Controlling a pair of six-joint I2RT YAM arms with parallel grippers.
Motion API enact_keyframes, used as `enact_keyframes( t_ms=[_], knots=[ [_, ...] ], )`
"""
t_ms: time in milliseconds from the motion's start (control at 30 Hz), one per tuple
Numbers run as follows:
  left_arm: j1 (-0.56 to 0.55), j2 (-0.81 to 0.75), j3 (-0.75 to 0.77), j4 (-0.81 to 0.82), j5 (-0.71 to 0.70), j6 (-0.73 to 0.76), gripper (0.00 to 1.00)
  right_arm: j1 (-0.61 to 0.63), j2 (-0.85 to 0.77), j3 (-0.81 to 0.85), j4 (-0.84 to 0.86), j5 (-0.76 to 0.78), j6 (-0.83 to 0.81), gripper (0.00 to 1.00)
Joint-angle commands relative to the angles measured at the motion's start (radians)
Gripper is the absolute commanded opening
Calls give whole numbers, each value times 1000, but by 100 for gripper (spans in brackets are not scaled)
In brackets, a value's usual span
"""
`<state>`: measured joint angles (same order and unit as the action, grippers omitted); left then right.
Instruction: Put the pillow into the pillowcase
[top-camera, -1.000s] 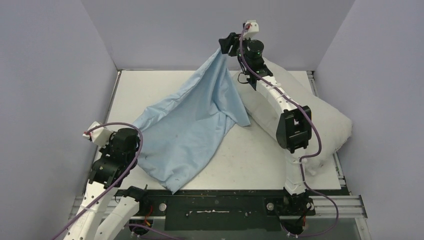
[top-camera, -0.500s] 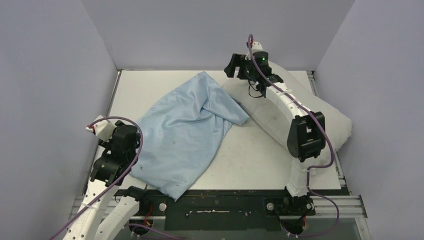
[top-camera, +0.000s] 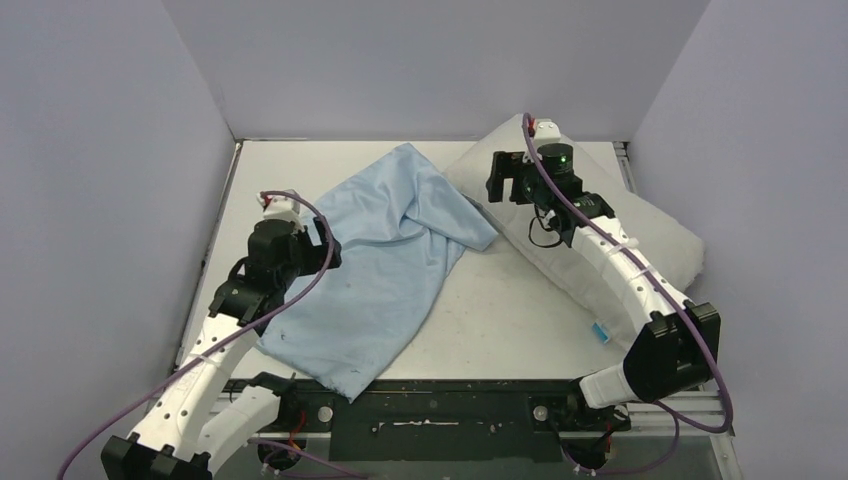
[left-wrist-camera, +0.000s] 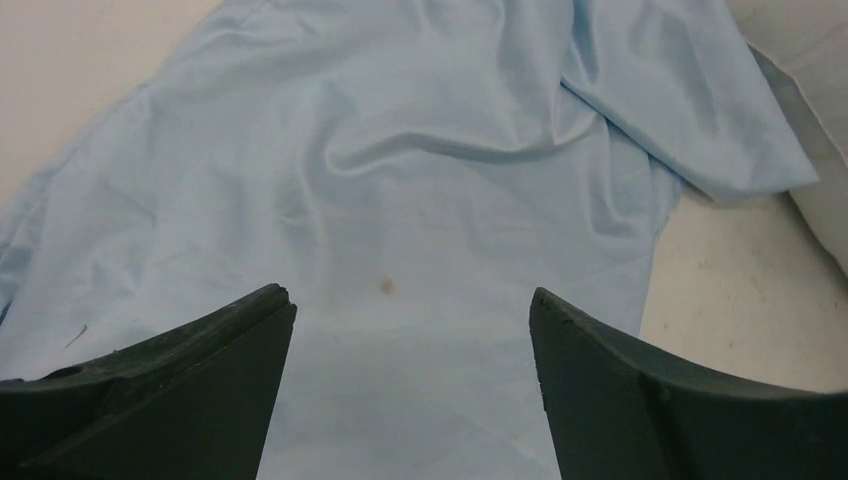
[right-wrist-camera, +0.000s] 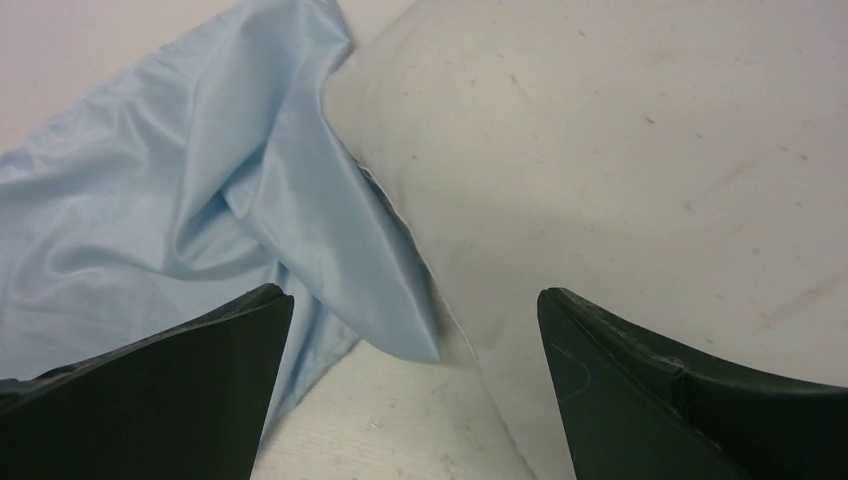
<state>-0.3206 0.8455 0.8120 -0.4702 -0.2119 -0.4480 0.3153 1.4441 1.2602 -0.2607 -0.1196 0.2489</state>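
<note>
The pillow (top-camera: 665, 235) lies along the right side of the table (top-camera: 500, 320), outside the blue pillowcase (top-camera: 380, 270) sprawled beside it, one flap touching its edge. My left gripper (left-wrist-camera: 410, 298) and right gripper (right-wrist-camera: 415, 295) hover wide open and empty, probably to find the opening.

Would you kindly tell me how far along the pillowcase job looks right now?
Done: nothing yet; the pillow lies fully outside the pillowcase, which sprawls limp on the table, one fold against the pillow's edge. In hand: nothing; the left gripper is open over the pillowcase, the right gripper open over where cloth meets pillow. Left: grasp the case's opening, spread it, and work the pillow inside.
</note>
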Motion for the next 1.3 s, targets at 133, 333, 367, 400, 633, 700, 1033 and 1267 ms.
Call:
enact_keyframes(
  t_ms=[133, 333, 367, 400, 633, 700, 1033, 1267],
  knots=[
    [3, -19, -2, 126, 241, 143, 97, -3, -54, 7, -64, 247, -199, 100],
    [3, -75, -102, 170, 239, 105, 97, -3, 44, 81, -154, 338, -272, 100],
    [3, -77, -112, 177, 242, 101, 97, -3, 57, 89, -167, 358, -276, 100],
    [3, -76, -118, 180, 242, 99, 97, -3, 67, 97, -179, 367, -284, 100],
    [6, -87, -93, 127, 148, 88, 97, -1, 155, 243, -306, 365, -384, 100],
    [6, -104, -103, 135, 155, 88, 97, -2, 189, 282, -324, 379, -405, 100],
    [-29, -132, -101, 119, 138, 99, 97, -4, 423, 425, -357, 386, -456, 99],
    [-29, -149, -104, 122, 129, 110, 96, -6, 538, 435, -404, 397, -419, 43]
  ],
)
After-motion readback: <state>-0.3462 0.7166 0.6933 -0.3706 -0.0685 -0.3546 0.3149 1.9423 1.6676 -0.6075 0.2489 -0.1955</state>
